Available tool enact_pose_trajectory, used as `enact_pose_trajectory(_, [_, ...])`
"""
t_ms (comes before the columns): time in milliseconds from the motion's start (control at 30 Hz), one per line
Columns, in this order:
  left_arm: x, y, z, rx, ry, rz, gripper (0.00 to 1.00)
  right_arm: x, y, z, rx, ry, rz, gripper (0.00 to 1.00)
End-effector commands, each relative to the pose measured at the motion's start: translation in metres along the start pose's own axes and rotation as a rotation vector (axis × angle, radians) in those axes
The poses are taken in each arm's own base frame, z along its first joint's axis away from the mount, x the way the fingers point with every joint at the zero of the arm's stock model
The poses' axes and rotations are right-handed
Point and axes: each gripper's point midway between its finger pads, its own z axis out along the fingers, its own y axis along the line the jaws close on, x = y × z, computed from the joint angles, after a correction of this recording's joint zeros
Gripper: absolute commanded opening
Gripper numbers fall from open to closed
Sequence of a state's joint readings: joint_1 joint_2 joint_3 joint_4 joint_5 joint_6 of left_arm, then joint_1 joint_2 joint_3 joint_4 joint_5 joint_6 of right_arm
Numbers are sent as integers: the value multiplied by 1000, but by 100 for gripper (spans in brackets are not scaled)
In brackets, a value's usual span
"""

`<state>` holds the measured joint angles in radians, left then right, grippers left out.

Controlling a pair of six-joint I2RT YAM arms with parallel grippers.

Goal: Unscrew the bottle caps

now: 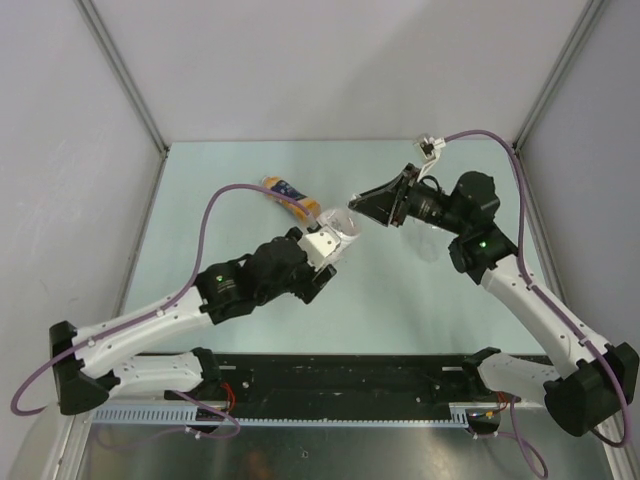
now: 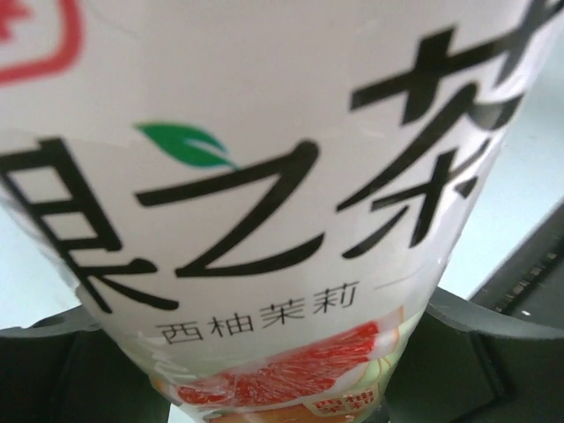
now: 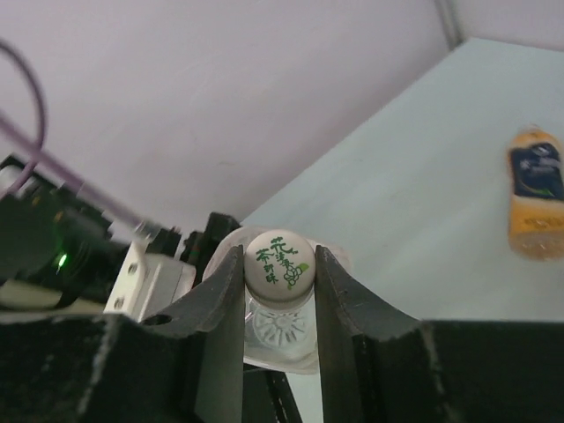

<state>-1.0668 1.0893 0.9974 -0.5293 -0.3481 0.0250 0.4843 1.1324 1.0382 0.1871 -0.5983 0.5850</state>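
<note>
Right jaws pinch cap [image 3: 278,263], left jaws clamp bottle [image 2: 264,203] body mid-worktop. Step: unscrewing this cap. Next needs wrist twist while left holds firm.

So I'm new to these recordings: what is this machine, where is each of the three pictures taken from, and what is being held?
The machine is two robot arms bolted side by side at the near edge of a pale table. The top picture looks down from above and behind them. The other two come from small cameras on the wrists, so each shows its own fingers.

The left gripper holds a clear bottle by its body; its white label with a grapefruit picture fills the left wrist view. The right gripper is shut on that bottle's whitish cap, which carries green print, one finger on each side of it.

An orange bottle with a dark label lies on its side farther back on the table, untouched.
</note>
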Motion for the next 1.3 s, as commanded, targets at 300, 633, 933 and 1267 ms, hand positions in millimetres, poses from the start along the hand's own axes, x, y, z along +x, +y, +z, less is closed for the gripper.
enact_pose_trajectory(300, [-41, -114, -89, 799, -305, 189, 0, -16, 77, -40, -451, 34, -292, 0])
enact_pose_trajectory(633, [-45, -138, -123, 1045, -358, 221, 0, -18, 102, -63, -601, 75, -329, 0])
enact_pose_trajectory(933, [-48, -138, -138, 1120, -401, 218, 0, -22, 120, -79, -674, 74, -373, 0])
enact_pose_trajectory(1267, [-50, -131, -133, 1085, -407, 196, 0, -29, 118, -80, -645, 48, -357, 15])
